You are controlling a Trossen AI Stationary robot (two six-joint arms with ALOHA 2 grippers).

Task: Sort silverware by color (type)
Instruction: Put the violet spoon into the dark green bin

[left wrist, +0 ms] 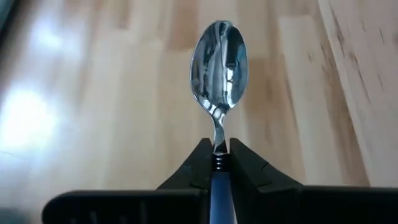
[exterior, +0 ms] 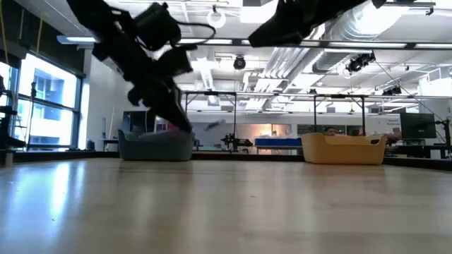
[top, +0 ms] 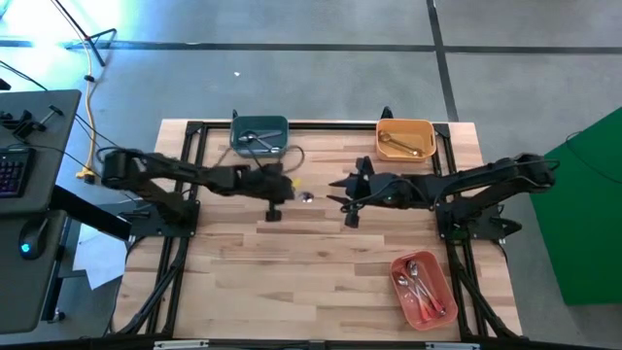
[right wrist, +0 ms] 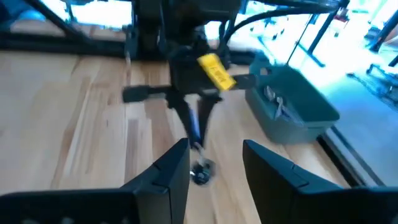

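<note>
A spoon [left wrist: 219,68] with a shiny silver bowl and a bluish-lavender handle sticks out of my left gripper [left wrist: 217,149], which is shut on it over the middle of the table [top: 292,192]. In the high view its bowl [top: 307,197] shows just right of the fingers. My right gripper [right wrist: 214,165] hovers open a short way to the right [top: 342,191], facing the left one, with nothing between its fingers. More silverware lies in the teal bin [top: 259,134], the orange bin [top: 405,138] and the red-pink bin [top: 423,289]. My left gripper pinches the spoon's handle [left wrist: 219,163] between its two fingers, close to the neck below the bowl. The fingers lie along the spoon and slant down toward the table's right side. The bowl [right wrist: 200,171] points forward and down beyond the fingertips and looks clear of the wood.
The teal bin stands at the far edge left of centre, the orange bin at the far right, the red-pink bin near the front right. Black frame rails [top: 194,156] run along the table's sides. Bare wood lies in the middle and near the front.
</note>
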